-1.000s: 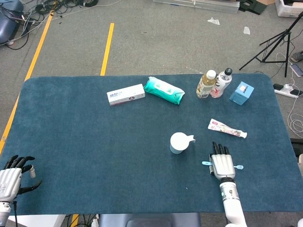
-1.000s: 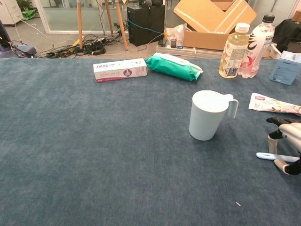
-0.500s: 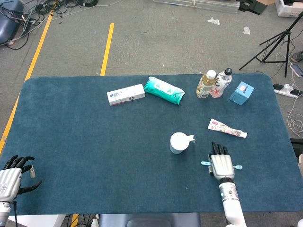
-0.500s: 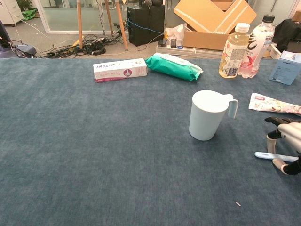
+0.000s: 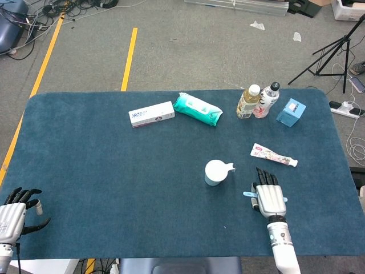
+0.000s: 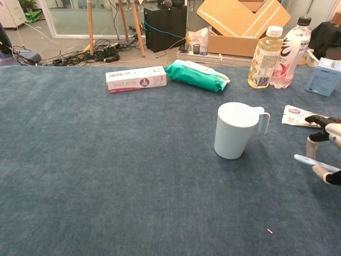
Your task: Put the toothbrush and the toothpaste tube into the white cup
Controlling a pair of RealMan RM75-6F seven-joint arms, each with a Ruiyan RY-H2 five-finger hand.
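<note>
The right hand point(image 5: 268, 196) hovers palm down over the blue worktop point(image 5: 114, 182), just right of the white cup point(image 5: 215, 172); it holds the toothbrush point(image 6: 314, 161) pinched crosswise under its fingers, one pale blue end poking out at the thumb side; in the chest view the brush is lifted clear of the cloth, gripped between thumb and a finger at the frame's right edge. The cup stands upright, handle turned toward the right hand, nothing inside it that the head view shows; the toothpaste tube point(image 5: 273, 155) lies flat on the worktop beyond the right hand, near it but apart, cap end pointing right.

The left hand point(image 5: 14, 210) sits at the near left corner of the worktop, well apart from everything, fingers spread and holding nothing.

Along the far side lie a white box point(image 5: 151, 114) and, just beside it, a green pack of wipes point(image 5: 197, 109); further right stand a yellow bottle point(image 5: 248, 101) and a clear bottle point(image 5: 267, 100), touching or nearly so, then a small blue box point(image 5: 291, 112).
</note>
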